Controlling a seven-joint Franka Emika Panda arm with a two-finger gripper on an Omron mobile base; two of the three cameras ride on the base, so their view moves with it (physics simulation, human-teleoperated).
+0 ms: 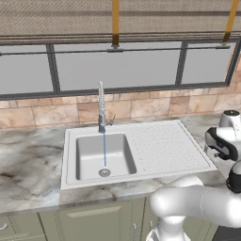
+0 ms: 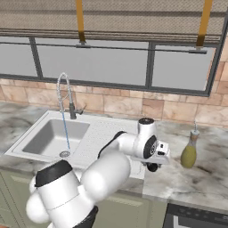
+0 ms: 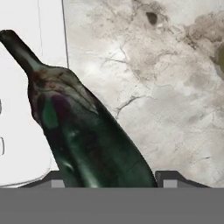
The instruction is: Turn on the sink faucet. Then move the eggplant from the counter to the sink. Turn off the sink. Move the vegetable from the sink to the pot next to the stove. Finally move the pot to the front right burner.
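The eggplant (image 3: pixel 87 131), dark purple-black with a stubby stem, is held just above the marble counter (image 3: pixel 166 87) beside the white edge of the sink (image 3: pixel 26 131). My gripper (image 3: pixel 111 183) is shut on the eggplant, and both fingertips (image 3: pixel 57 183) press against its sides. In the right base view the gripper (image 2: pixel 153 165) points down at the counter just right of the drainboard (image 2: pixel 104 133). The sink faucet (image 1: pixel 101 108) (image 2: pixel 67 95) is running, and a thin stream falls into the basin (image 1: pixel 89 155). The pot is out of view.
An olive-yellow bottle (image 2: pixel 189 151) stands on the counter right of the hand. A corner of the black stove (image 2: pixel 196 218) shows at the lower right. The tiled wall and window run behind the sink (image 1: pixel 70 141).
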